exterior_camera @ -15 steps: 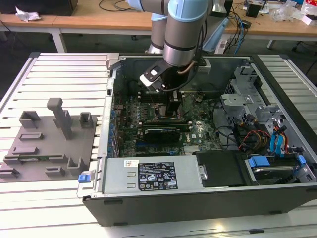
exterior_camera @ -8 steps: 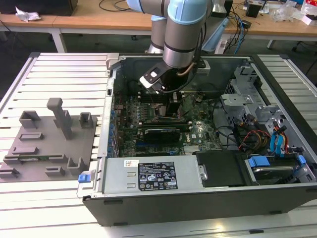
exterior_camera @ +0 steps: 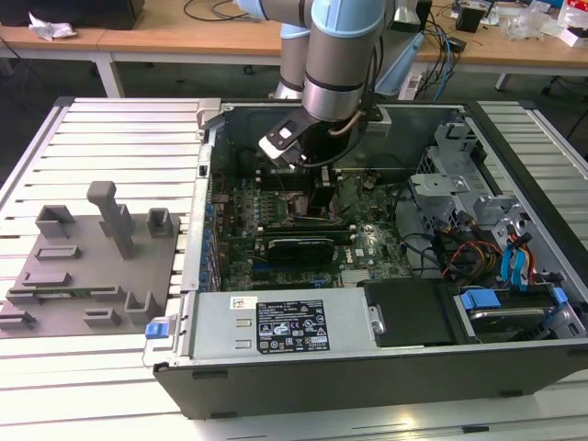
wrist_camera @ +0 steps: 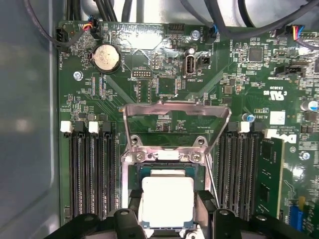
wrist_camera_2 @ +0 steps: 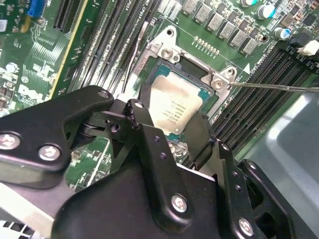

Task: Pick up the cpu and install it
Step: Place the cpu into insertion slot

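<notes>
Arm (exterior_camera: 338, 55) reaches down into the open case (exterior_camera: 367, 377), w/ hand (wrist_camera: 167, 211) low over the mobo (wrist_camera: 164, 84).

Hand state: closed on the cpu (wrist_camera: 167, 196). The black fingers (wrist_camera_2: 144, 144) sit against two opposite edges w/ no visible gap. cpu is silver side up, flat, btwn the tips.

cpu location: right at the socket (wrist_camera_2: 194, 67), directly under the hand, squared up w/ the frame. Can't tell if it's fully seated or just above the contacts, since the fingers hide the near edge in both wrist views.

Load plate (wrist_camera: 177, 117) is tilted up, just beyond the fingertips on the hinge side. Thin lever rod (wrist_camera_2: 279, 87) runs off one corner of the socket, beside the hand.

RAM slots (wrist_camera: 89, 169) flank the hand on both sides. One stick (wrist_camera: 269, 174) is fitted in an outer slot, near but not touching the hand. Coin cell (wrist_camera: 106, 57) sits past the plate, well apart from the hand.

Grey tray (exterior_camera: 92, 266) lies on the slatted surface (exterior_camera: 110, 138) outside the case, well apart from the hand, toward the exterior view's left.
</notes>
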`<move>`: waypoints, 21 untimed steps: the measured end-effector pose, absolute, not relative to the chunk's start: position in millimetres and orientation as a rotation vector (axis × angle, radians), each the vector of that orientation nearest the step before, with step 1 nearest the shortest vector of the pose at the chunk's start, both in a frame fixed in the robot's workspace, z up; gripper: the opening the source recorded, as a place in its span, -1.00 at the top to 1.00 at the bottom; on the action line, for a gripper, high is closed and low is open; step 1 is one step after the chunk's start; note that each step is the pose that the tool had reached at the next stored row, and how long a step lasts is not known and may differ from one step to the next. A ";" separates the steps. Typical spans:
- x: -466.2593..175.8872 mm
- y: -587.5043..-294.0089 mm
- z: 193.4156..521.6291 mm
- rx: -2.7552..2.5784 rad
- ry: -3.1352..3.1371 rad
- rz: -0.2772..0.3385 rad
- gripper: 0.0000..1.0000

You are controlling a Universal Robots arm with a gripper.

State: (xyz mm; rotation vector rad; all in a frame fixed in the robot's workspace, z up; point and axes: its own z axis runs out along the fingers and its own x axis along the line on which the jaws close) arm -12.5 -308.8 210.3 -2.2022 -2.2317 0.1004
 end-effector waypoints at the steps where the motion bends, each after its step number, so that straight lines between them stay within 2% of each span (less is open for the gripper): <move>1: -12.6 -308.3 212.6 -2.203 -2.232 0.101 -0.09; 3: -12.6 -307.4 218.1 -2.203 -2.232 0.101 -0.07; 4: -12.7 -307.2 222.6 -2.203 -2.232 0.101 0.07; 5: -13.1 -307.2 226.3 -2.203 -2.232 0.100 0.32; 9: -14.3 -310.2 233.7 -2.205 -2.234 0.097 0.79; 14: -14.3 -310.3 268.8 -2.205 -2.234 0.096 0.79; 21: -14.3 -310.3 290.3 -2.205 -2.234 0.096 0.79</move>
